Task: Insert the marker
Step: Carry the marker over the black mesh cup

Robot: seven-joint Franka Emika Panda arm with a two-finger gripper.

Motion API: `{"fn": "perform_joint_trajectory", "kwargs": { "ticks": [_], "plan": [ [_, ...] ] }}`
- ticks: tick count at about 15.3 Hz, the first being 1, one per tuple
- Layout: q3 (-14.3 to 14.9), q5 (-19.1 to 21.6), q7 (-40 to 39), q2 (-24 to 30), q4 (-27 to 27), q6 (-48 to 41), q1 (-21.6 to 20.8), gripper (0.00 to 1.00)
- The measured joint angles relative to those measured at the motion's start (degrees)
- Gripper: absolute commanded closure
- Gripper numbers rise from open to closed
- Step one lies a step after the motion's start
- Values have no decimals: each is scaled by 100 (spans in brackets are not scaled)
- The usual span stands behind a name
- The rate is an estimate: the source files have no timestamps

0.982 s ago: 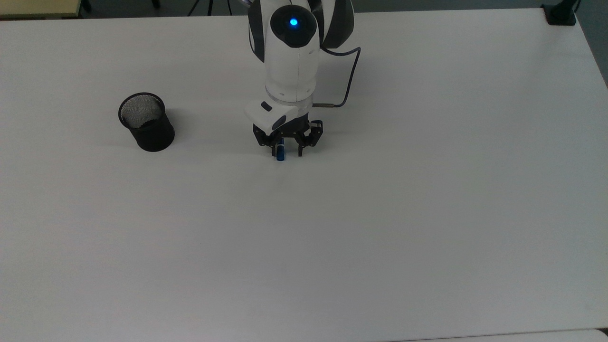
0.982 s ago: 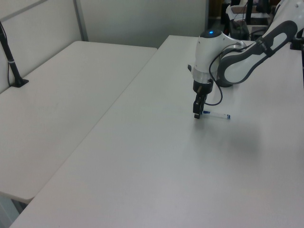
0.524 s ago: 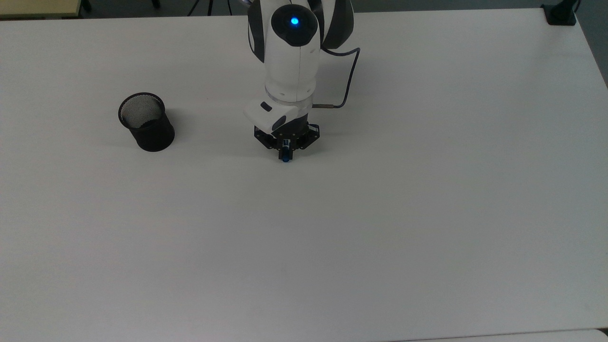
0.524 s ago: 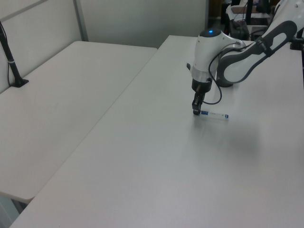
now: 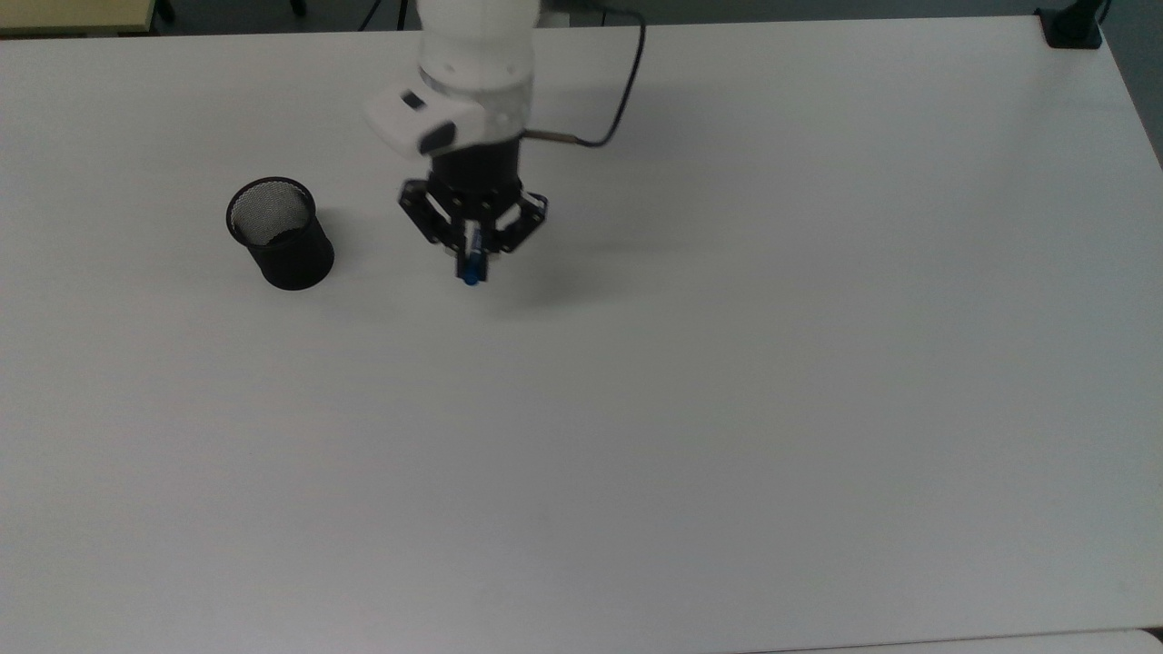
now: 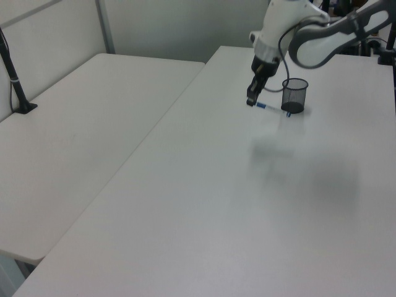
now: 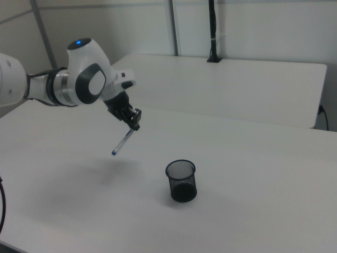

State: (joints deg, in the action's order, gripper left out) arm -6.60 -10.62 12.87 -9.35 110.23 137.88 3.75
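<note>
In the top view, the black mesh cup point(image 5: 280, 233) stands on the white table point(image 5: 727, 409). To its right, the gripper point(image 5: 472, 257) pinches the marker point(image 5: 472, 263) tight, holding it tilted in the air above the table.

Your arm point(image 7: 63, 84): glossy white rounded shells, dark grey joint bands, small blue light on the top cap. White flange block with dark insets above a black gripper point(image 5: 472, 243) with open linkage frame. Thin black cable point(image 5: 607, 100) loops off the wrist.
</note>
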Motion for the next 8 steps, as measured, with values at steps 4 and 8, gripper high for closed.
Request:
{"fn": "perform_joint_trajectory", "kwargs": {
  "ticks": [4, 8],
  "plan": [
    [285, 0, -5, 679, 98, 19, 341, 100],
    [635, 0, -40, 946, 627, 1240, 527, 100]
  ]
}}
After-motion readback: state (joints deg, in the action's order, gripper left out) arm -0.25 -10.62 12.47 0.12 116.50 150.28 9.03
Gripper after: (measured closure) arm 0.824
